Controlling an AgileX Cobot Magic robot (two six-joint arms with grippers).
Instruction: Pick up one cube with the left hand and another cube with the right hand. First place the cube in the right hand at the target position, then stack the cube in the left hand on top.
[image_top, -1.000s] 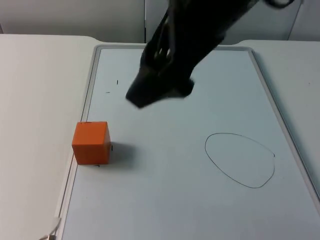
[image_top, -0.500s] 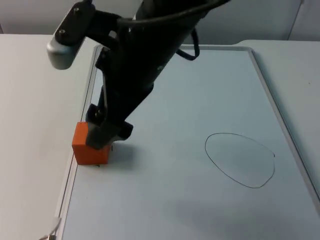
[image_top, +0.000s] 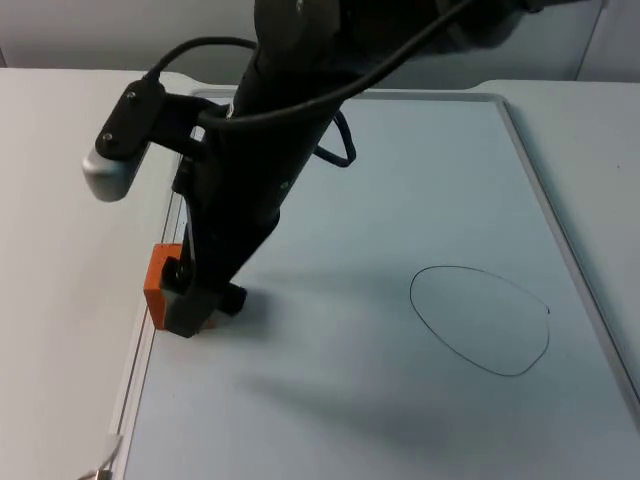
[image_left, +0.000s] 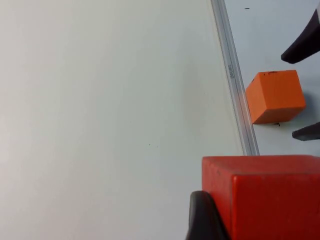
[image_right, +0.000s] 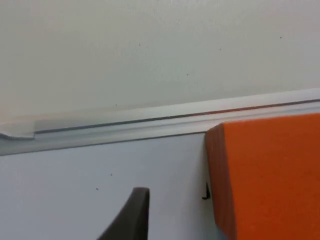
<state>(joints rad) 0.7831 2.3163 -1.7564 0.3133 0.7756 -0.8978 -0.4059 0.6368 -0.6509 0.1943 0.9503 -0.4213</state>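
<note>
Orange cube (image_top: 160, 276): on the whiteboard (image_top: 400, 400), just beside its left frame.
Right gripper (image_top: 190, 305): down at this cube, fingers spread either side.
Left gripper (image_left: 250, 220): off-board over the tabletop (image_left: 100, 100), fingers clamped on the red cube (image_left: 270, 195).
Drawn oval (image_top: 480, 320): well apart, unobstructed.

A pale blue whiteboard (image_top: 400, 400) with a silver frame (image_top: 150, 330) lies flat on a white table (image_top: 60, 300).

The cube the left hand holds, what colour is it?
Red cube; the left wrist view shows it best.
</note>
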